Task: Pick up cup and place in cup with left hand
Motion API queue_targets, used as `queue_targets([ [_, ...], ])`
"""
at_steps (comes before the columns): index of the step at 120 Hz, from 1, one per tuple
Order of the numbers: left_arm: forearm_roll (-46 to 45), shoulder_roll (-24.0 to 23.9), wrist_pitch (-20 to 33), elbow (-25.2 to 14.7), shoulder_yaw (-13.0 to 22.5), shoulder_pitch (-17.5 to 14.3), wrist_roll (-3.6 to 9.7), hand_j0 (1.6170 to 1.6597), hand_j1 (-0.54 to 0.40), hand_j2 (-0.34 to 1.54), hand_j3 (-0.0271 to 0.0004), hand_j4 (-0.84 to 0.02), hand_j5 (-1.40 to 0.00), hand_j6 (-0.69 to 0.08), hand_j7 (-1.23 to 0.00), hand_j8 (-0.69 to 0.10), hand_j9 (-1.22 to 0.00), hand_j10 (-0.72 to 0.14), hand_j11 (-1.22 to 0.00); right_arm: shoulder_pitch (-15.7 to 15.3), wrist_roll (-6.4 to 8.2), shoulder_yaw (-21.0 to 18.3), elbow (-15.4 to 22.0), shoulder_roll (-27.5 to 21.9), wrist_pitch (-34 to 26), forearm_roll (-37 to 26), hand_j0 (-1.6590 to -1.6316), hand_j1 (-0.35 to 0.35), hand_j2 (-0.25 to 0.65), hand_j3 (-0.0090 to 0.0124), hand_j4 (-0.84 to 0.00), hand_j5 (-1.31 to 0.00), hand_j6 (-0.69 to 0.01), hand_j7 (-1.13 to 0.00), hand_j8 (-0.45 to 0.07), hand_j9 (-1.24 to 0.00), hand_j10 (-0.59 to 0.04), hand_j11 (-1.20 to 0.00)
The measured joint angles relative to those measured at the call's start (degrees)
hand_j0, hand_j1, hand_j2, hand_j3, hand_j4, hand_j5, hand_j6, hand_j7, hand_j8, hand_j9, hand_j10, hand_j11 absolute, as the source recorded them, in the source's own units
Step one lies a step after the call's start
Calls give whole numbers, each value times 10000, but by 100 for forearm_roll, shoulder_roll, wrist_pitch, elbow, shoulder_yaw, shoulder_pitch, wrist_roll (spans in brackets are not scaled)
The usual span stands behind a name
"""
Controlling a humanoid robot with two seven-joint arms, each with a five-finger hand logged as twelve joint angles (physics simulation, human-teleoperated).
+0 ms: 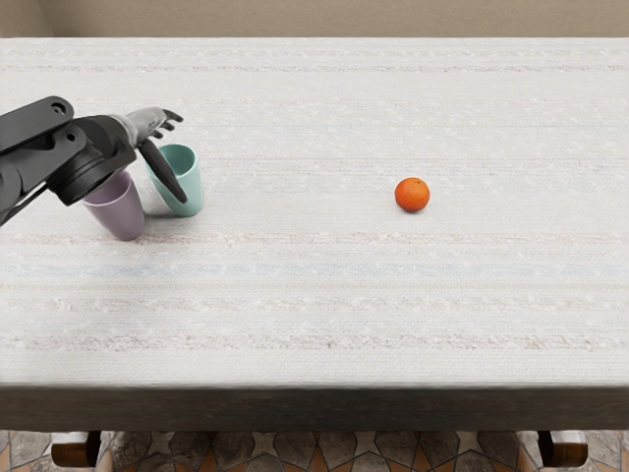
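Toward nine o'clock on the table (pixel 295 305), taking its far edge as twelve, stand two upright cups, a purple cup (pixel 121 218) and a teal cup (pixel 192 179). The teal cup is at about two o'clock from the purple cup and just beside it, with a strip of cloth showing between their lower walls. The left arm (pixel 34 143) comes in from nine o'clock, its dark wrist covering part of the purple cup's rim. The left hand (pixel 168 152) is loose and spread, with nothing in its grasp. Its long dark thumb slants down toward five o'clock across the teal cup; whether it touches the wall, I cannot tell. The other fingers (pixel 169 115) reach out toward three o'clock, above and beyond that cup's rim. An orange (pixel 412 195) lies toward three o'clock on the table, well apart from both cups. Pale striped cloth covers the top, and patterned tiles (pixel 324 454) show below the near edge at six.
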Motion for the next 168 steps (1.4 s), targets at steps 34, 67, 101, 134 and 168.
queue_targets([
  [34,-4,-79,-95,244,-2,-9,-2,16581,696,694,0,-1944,-2492,-1946,-2499,-1934,-2508,-1912,-2518,0,0,1,0,0,0,0,-16581,-3489,-3,0,0,1,5,0,3,0,2,0],
  [67,-1,-158,-119,390,5,-53,0,16580,434,759,0,-2257,-2936,-2264,-2938,-2257,-2941,-2242,-2946,0,0,-1,0,0,0,0,-16581,-3489,-3,0,0,1,5,0,4,0,2,0],
  [101,-22,-158,-344,395,2,-68,0,16581,-312,754,0,-3076,-3982,-3084,-3981,-3082,-3979,-3072,-3979,1,0,2,0,0,0,0,-16581,-3489,-3,0,0,0,5,0,3,0,2,0],
  [134,-53,-150,-527,391,-6,-71,1,16561,-1257,1352,0,-4142,-4964,-3005,-5174,-3427,-5245,-3947,-5238,0,0,0,0,0,0,0,-16581,-3489,-2,0,0,0,5,0,3,0,1,0],
  [168,-333,128,-896,322,-58,-350,0,16551,-793,917,0,-4425,-5749,-3197,-5852,-3321,-5897,-4393,-5893,0,0,1,0,0,0,0,-16581,-3489,-2,0,1,1,5,0,4,0,2,0],
])
